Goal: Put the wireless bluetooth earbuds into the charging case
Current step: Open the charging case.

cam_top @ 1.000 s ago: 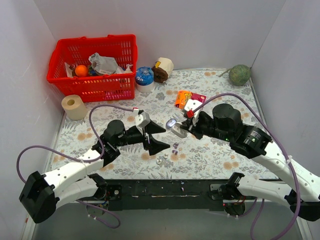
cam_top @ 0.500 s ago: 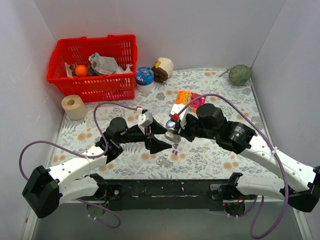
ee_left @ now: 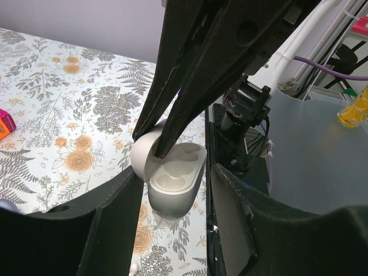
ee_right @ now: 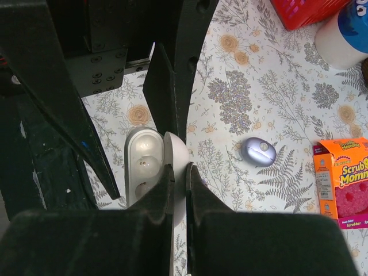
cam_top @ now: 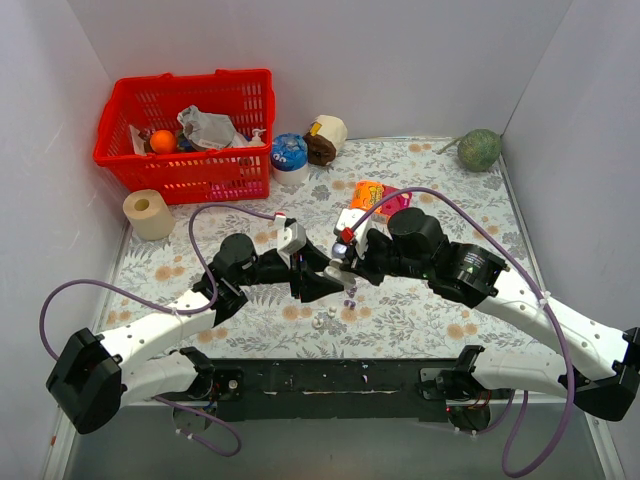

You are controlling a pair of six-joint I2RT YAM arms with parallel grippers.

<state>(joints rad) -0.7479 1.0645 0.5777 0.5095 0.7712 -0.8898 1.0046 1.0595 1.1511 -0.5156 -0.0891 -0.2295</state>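
Note:
The white charging case (ee_left: pixel 171 179) stands open with both wells empty. It also shows in the right wrist view (ee_right: pixel 144 167) and in the top view (cam_top: pixel 341 273). My right gripper (ee_right: pixel 179 172) is shut on its raised lid (ee_right: pixel 177 161), pinching it from above. My left gripper (ee_left: pixel 172 221) is open, with a finger on each side of the case body and not touching it. A closed purple case (ee_right: pixel 258 151) lies on the mat beyond. Two white earbuds (cam_top: pixel 324 318) and two purple earbuds (cam_top: pixel 350 296) lie loose on the mat just in front of the grippers.
A red basket (cam_top: pixel 185 135) of clutter stands at the back left, with a paper roll (cam_top: pixel 148 213) beside it. An orange scrubber pack (cam_top: pixel 372 196), a blue-lidded tub (cam_top: pixel 289 155) and a green ball (cam_top: pixel 480 150) are at the back. The table's front rail (cam_top: pixel 340 380) lies in front of the earbuds.
My right arm carried the white case left and down to the left gripper. My left gripper edged right, and its open fingers now straddle the case.

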